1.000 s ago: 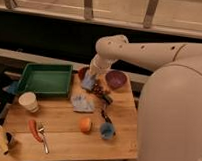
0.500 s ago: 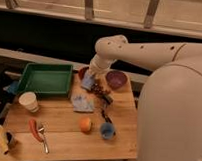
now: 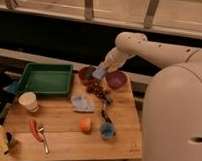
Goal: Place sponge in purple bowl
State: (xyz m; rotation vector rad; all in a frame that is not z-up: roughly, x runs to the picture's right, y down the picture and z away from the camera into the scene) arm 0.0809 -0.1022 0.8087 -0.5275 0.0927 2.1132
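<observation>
My gripper [image 3: 102, 69] hangs at the end of the white arm over the back of the wooden table [image 3: 62, 143]. It is shut on a pale blue sponge [image 3: 100, 72] and holds it above the table. The sponge is between a brown bowl [image 3: 86, 74] on its left and the purple bowl [image 3: 116, 79] on its right, close to the purple bowl's left rim. The purple bowl looks empty.
A green tray [image 3: 44, 79] sits at the back left, with a paper cup [image 3: 27, 101] in front of it. A blue crumpled bag [image 3: 82, 102], dark grapes [image 3: 97, 89], an orange [image 3: 85, 125], a blue cup [image 3: 107, 130], a red sausage [image 3: 33, 128] and a spoon [image 3: 43, 137] lie about.
My gripper has moved right with the sponge, from by the brown bowl towards the purple bowl.
</observation>
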